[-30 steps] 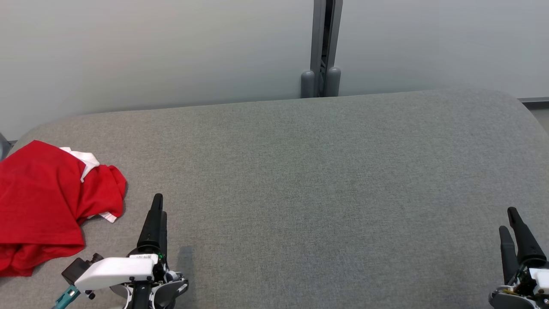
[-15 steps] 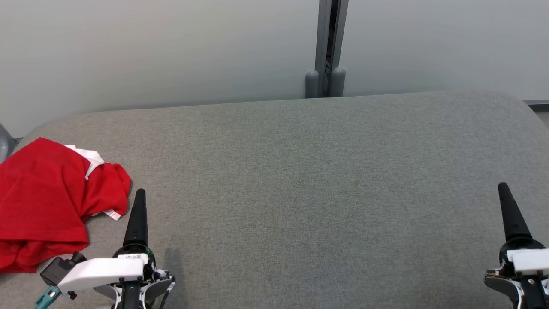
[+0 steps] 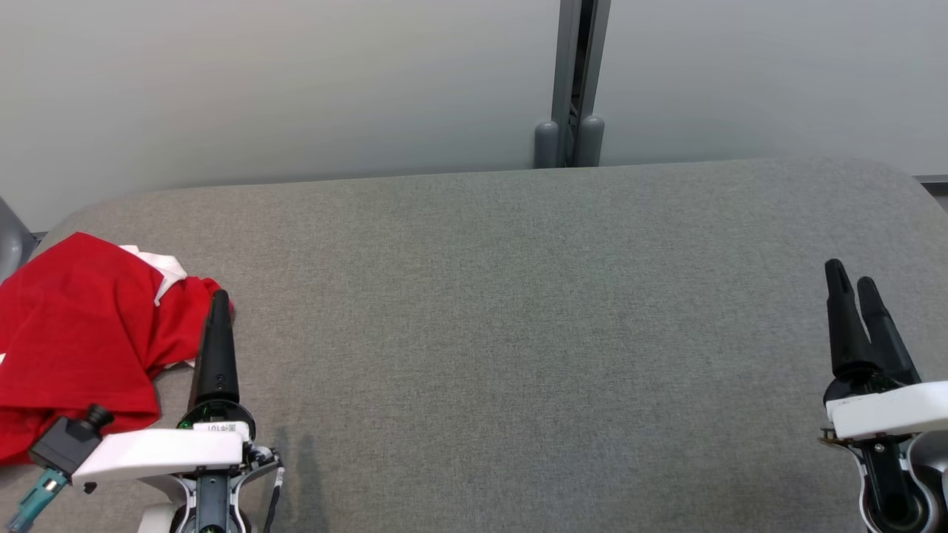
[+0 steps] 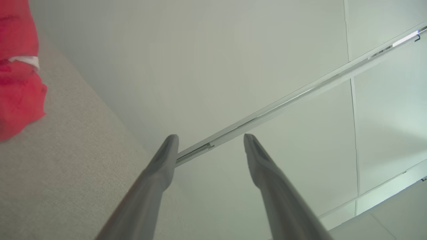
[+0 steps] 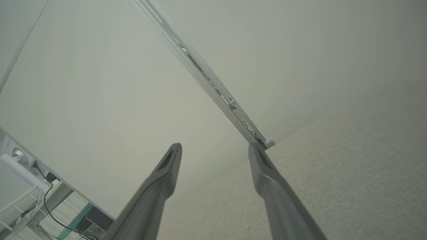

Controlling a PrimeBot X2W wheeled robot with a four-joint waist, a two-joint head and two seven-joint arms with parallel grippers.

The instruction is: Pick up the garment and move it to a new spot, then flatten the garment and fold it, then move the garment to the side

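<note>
Step 1 – pick-up not begun: red shirt crumpled at 9 o'clock on the desk; left tool just beside it, right tool at 3 o'clock, both released, empty. Next, likely: left tool tips down onto the cloth.

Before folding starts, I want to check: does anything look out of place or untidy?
Only the red cloth garment with white trim: it lies crumpled at the left end of the grey fabric-covered surface, not flat. Nothing looks spilled or damaged.
</note>
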